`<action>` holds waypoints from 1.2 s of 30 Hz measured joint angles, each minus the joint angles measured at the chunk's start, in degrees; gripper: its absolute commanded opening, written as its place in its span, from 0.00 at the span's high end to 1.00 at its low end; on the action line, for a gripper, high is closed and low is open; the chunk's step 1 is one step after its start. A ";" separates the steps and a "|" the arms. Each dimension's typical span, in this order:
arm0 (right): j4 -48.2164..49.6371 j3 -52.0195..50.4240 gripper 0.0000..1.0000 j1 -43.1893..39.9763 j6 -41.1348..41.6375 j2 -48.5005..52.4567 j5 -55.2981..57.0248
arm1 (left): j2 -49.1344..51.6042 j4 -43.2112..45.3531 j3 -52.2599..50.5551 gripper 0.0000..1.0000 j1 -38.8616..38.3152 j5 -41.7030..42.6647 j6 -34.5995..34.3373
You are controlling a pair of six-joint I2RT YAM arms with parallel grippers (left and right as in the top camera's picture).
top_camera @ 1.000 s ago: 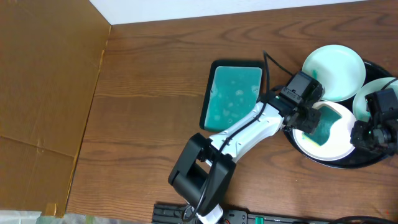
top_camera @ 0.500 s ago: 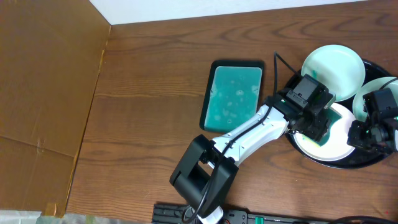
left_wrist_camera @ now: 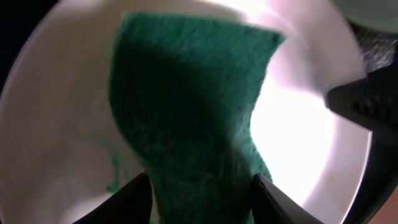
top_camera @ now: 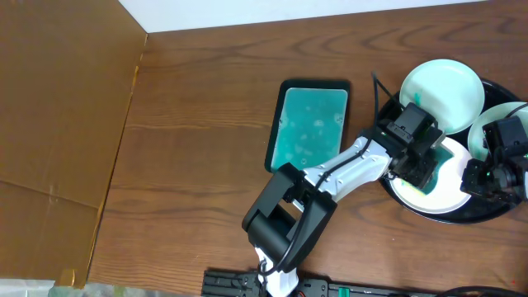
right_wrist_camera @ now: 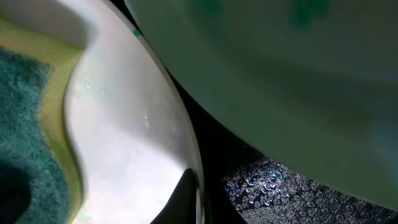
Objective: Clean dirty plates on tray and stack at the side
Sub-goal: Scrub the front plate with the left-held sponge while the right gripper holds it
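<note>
The black tray [top_camera: 394, 191] sits at the table's right edge with three white plates on it: a far one [top_camera: 441, 92], a right one [top_camera: 493, 124] and a near one [top_camera: 444, 198]. My left gripper [top_camera: 421, 169] is shut on a green sponge [left_wrist_camera: 186, 106] and presses it onto the near plate [left_wrist_camera: 305, 124]. A thin teal smear [left_wrist_camera: 114, 168] shows beside the sponge. My right gripper [top_camera: 481, 180] is shut on the near plate's right rim [right_wrist_camera: 130, 137], with one finger [right_wrist_camera: 185, 194] inside the rim. The sponge [right_wrist_camera: 25, 130] and another plate [right_wrist_camera: 280, 68] also show in the right wrist view.
A rectangular teal tray [top_camera: 309, 124] with a black rim lies left of the black tray. A brown cardboard sheet [top_camera: 58, 124] covers the table's left side. The black tray's glossy floor [right_wrist_camera: 286, 186] shows between the plates.
My left gripper has slid the sponge to the right across the near plate, and the left arm's base has swung right. The right gripper has held still on the rim.
</note>
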 measured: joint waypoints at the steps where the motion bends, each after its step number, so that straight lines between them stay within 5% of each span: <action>1: 0.02 0.00 0.98 0.00 0.00 0.00 0.00 | 0.00 0.52 0.00 0.48 -0.04 0.02 0.00; 4: 0.00 0.00 0.98 0.00 0.00 0.00 0.00 | 0.00 0.81 0.00 0.36 -0.26 -0.02 0.24; 17: 0.00 0.00 0.97 0.00 0.00 0.02 0.04 | 0.20 2.03 0.00 0.42 -2.34 -3.52 0.02; 21: -0.07 0.00 0.97 0.00 0.00 0.02 0.04 | 1.05 2.67 0.00 0.60 -2.47 -4.35 -0.02; 25: -0.07 0.02 0.97 0.00 0.00 0.02 0.04 | 1.57 3.15 0.00 0.91 -2.71 -4.11 -0.31; 36: -0.11 0.02 0.98 0.00 0.00 0.02 0.04 | 1.53 3.32 0.31 0.93 -3.98 -15.87 -7.58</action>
